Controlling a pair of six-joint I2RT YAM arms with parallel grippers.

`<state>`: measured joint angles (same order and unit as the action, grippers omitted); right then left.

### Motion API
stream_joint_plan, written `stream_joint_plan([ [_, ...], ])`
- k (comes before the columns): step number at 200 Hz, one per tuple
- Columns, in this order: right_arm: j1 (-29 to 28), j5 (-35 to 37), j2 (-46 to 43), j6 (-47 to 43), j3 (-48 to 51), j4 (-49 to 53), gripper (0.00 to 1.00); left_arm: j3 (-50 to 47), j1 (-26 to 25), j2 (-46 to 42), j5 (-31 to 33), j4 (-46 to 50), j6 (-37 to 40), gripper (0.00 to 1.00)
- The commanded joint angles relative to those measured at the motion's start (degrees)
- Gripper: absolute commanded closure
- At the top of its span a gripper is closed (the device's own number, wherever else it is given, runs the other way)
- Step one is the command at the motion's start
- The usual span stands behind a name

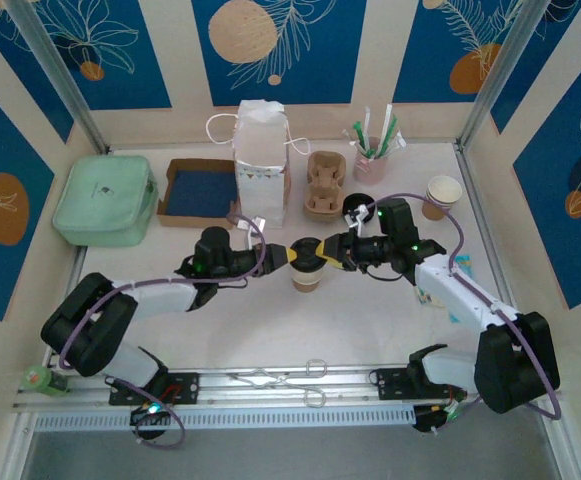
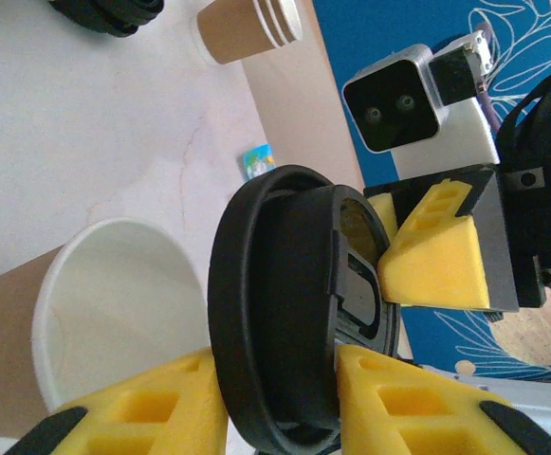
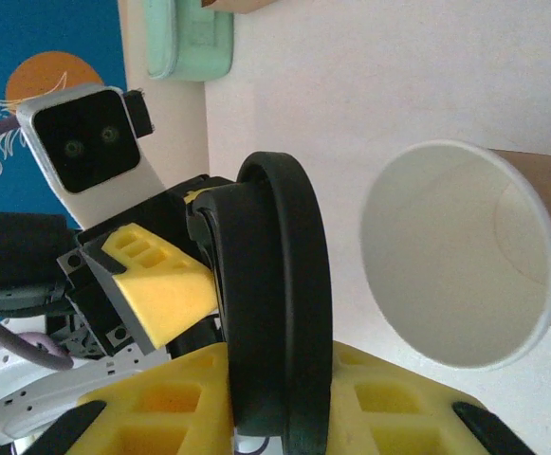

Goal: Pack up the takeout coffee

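The takeout coffee cup (image 1: pixel 306 279) stands uncovered at the table's middle, kraft-brown outside and white inside (image 2: pixel 114 303) (image 3: pixel 455 256). Its round black lid (image 1: pixel 307 250) hangs just above the cup's mouth, held from both sides. My left gripper (image 1: pixel 288 252) comes in from the left, and its yellow pads clamp one edge of the lid (image 2: pixel 275 313). From the right, my right gripper (image 1: pixel 328 252) pinches the opposite edge of the lid (image 3: pixel 280 313) between its yellow pads. In the wrist views the lid shows edge-on, beside the cup's open mouth.
Along the back stand a white paper bag (image 1: pixel 260 150), a brown pulp cup carrier (image 1: pixel 325 185), a pink cup of straws (image 1: pixel 370 160) and stacked paper cups (image 1: pixel 440 195). A mint case (image 1: pixel 105 200) and a shallow brown tray (image 1: pixel 198 190) lie back left. Metal scissors (image 1: pixel 290 378) lie by the front rail.
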<state>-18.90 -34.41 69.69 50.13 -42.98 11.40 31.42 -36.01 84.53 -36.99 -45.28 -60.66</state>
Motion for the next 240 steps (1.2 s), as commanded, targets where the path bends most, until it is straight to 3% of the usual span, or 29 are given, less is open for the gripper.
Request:
stream_joint_plan([
  [1, 0.4, 5.5, 1.0, -1.4, 1.6, 2.7, 0.75, -0.6, 0.0, 0.2, -0.5, -2.1, 3.6, 0.66],
  [240, -1.3, 10.0, 7.3, -4.5, 1.6, 3.2, 0.72, -2.3, 0.0, 7.1, -0.2, -5.9, 4.9, 0.65],
])
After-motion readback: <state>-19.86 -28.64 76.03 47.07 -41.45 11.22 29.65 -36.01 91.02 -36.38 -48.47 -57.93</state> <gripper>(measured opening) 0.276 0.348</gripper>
